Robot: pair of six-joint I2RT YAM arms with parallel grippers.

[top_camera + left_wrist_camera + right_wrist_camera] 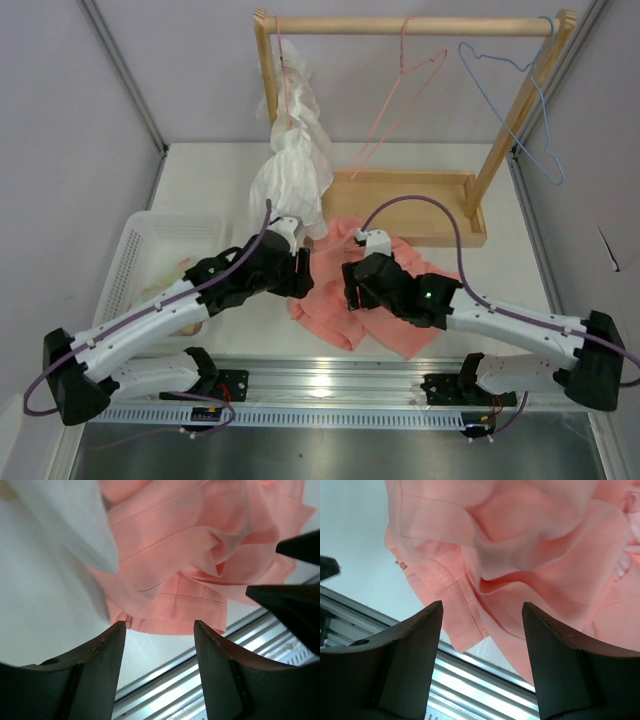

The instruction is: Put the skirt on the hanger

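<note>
The salmon-pink pleated skirt (335, 315) lies crumpled on the table in front of the rack. It fills the left wrist view (200, 545) and the right wrist view (520, 555). The thin pink wire hanger (398, 100) hangs empty by its hook from the wooden rail. My left gripper (304, 280) is at the skirt's left edge, open and empty (160, 627), with the hem just beyond its fingertips. My right gripper (352, 290) is over the middle of the skirt, open and empty (482, 610), with the fabric just beyond its fingertips.
A white ruffled garment (292, 170) hangs at the left end of the wooden rack (400, 25) and reaches close to my left gripper. A light-blue wire hanger (520, 100) hangs at the right end. A white basket (150, 245) stands at the left. A metal rail (330, 375) runs along the near edge.
</note>
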